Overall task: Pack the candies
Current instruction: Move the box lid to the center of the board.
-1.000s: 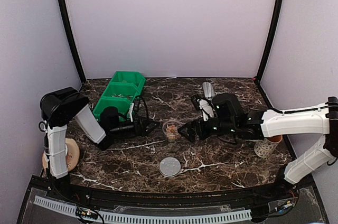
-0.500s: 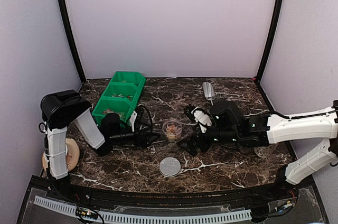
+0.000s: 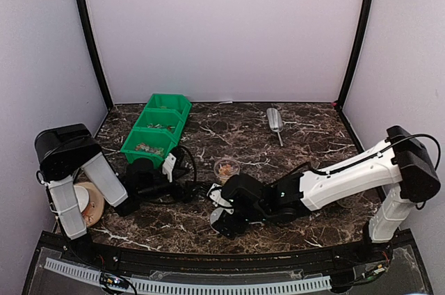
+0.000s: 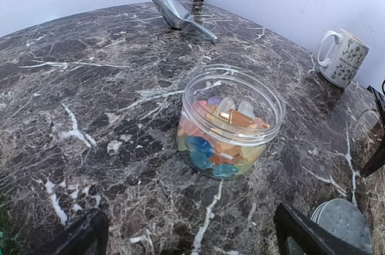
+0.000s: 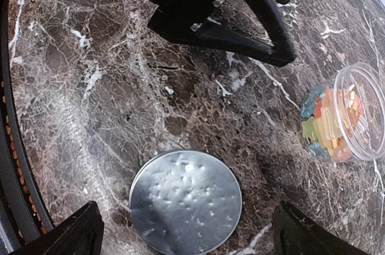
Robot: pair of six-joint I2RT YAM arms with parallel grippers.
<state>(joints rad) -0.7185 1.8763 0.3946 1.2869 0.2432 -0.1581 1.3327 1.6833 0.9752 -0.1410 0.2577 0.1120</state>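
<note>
Now my right gripper (image 5: 189, 234) hangs spread wide over the lid (image 5: 185, 201), empty; my left gripper (image 4: 192, 240), equally wide, faces the candies (image 4: 222, 129), empty.

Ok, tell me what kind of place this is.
Probably a robot test booth, not a kitchen or shop: plain pale walls close in a marble-patterned table, and a few staged props sit on it, a green bin, a metal scoop and a clear tub of candies.

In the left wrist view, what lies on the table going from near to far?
Nearest first: metal lid → clear tub holding the candies → mug → metal scoop.
</note>
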